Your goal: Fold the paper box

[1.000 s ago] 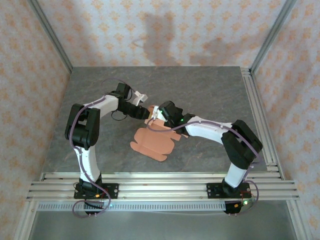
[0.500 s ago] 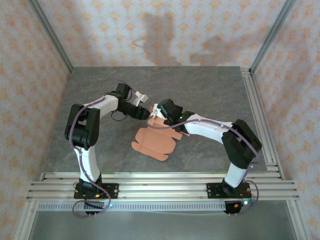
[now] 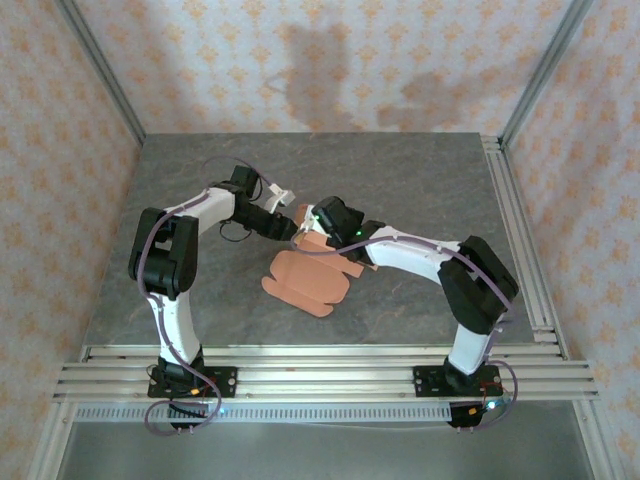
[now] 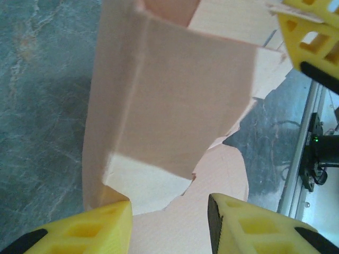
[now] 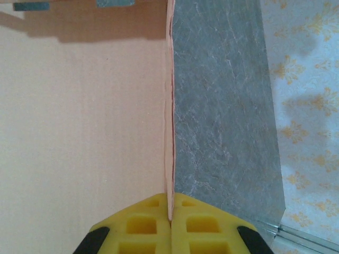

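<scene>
The paper box (image 3: 300,278) is a salmon-orange card sheet, partly folded, lying mid-table with its far end lifted between the two grippers. My right gripper (image 3: 318,222) is shut on a thin upright edge of the card (image 5: 170,132), which shows as a seam between its yellow fingertips (image 5: 170,211). My left gripper (image 3: 290,226) faces it from the left. Its yellow fingers (image 4: 90,230) stand apart, with a flat flap (image 4: 175,233) filling the gap and a folded wall (image 4: 175,90) rising ahead. The right gripper's fingers (image 4: 312,37) show at that view's top right.
The grey stone-patterned table (image 3: 420,180) has bare room behind and to both sides of the box. Aluminium rails (image 3: 320,365) run along the near edge and another rail (image 3: 515,230) along the right side. Patterned walls enclose the cell.
The right gripper has shifted slightly left and away with the card edge, raising the far flap. The left gripper barely moved. The sheet's near end stayed about where it was.
</scene>
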`<state>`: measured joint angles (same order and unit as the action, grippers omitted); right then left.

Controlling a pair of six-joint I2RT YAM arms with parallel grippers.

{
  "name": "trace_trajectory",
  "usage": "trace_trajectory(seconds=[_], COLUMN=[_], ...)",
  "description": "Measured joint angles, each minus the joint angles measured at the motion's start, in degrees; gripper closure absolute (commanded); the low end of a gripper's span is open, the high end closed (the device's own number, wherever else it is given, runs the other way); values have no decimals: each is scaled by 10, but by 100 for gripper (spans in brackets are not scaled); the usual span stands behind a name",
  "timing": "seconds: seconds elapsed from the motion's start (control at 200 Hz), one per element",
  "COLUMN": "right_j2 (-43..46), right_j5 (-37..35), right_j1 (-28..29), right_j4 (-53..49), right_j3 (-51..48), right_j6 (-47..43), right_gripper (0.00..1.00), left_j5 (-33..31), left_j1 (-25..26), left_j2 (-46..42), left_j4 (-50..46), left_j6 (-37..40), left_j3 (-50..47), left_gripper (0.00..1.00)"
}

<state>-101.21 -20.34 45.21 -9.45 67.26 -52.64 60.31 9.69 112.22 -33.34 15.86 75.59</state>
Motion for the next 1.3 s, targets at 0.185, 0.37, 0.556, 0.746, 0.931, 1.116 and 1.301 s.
trace_trajectory(seconds=[0.185, 0.37, 0.556, 0.746, 0.931, 1.116, 1.301], right_j2=[0, 0, 0, 0, -1, -2, -2], right_j5=[0, 4, 12, -6, -8, 21, 35], right_j1=[0, -2, -11, -13, -20, -42, -45], right_j4=[-3, -33, -65, -90, -146, -178, -197], right_j3=[7, 30, 50, 52, 83, 99, 99], right_j6=[8, 53, 113, 178, 263, 352, 399], right_gripper=[100, 100, 100, 100, 100, 100, 100], left_j5=[-44, -111, -193, -270, -305, -339, -351], left_j1=[0, 0, 0, 0, 0, 4, 9], left_j2=[-20, -95, -201, -276, -270, -245, -210], left_j4=[33, 122, 248, 351, 384, 387, 376], left_j6=[-27, -81, -160, -242, -309, -355, -370], left_j3=[-26, -91, -195, -298, -312, -311, -291], left_gripper=[57, 52, 47, 47, 50, 50, 50])
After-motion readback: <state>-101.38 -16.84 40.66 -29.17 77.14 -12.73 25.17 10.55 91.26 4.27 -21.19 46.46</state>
